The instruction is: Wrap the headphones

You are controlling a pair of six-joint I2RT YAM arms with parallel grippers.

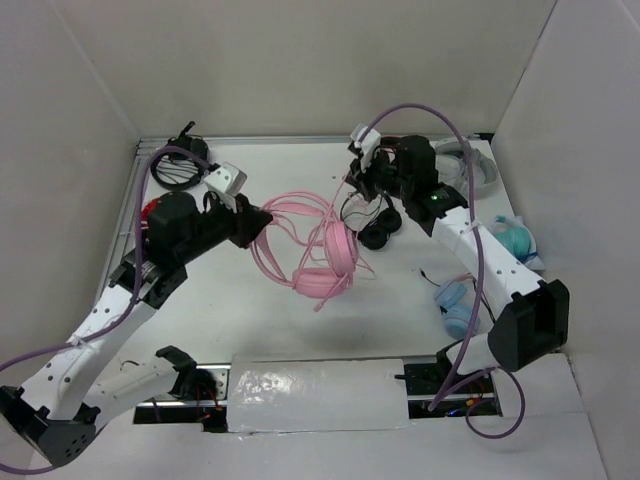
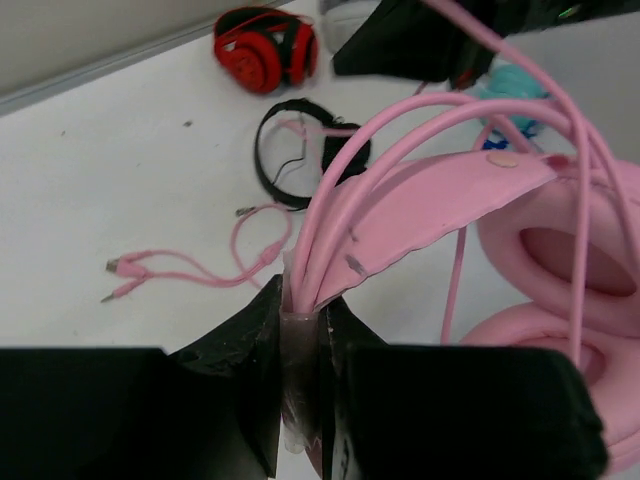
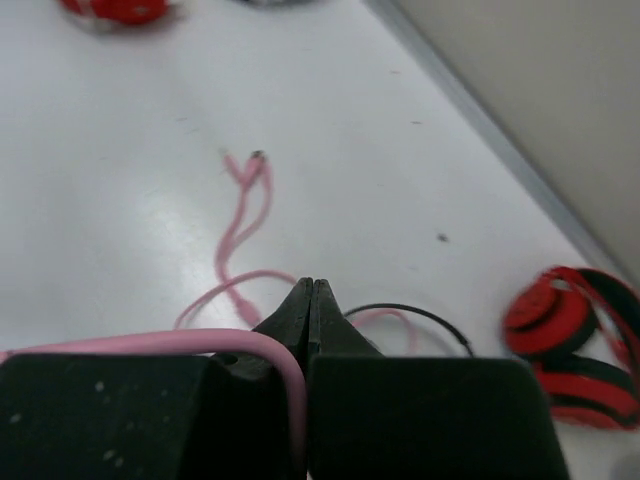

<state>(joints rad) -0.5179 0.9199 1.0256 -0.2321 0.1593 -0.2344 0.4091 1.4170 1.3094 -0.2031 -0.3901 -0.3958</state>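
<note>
Left pincer (image 2: 302, 300) is clamped tight on the bundled headband wires of the pink headphones (image 1: 325, 262), which hang in the air between the two arms, cups (image 2: 560, 260) off to its right. The cups don't touch the surface. Right pincer (image 3: 311, 290) is closed too, with the thin pink cable (image 3: 150, 342) only running past it. The cable's plug end (image 3: 245, 165) lies loose on the counter. Red-and-black headphones (image 2: 265, 48) sit near the back, a thin black pair (image 2: 290, 150) just beside them.

Plain off-white walls (image 1: 300, 60) enclose a glossy white table (image 1: 250, 320) on three sides, evenly lit.
</note>
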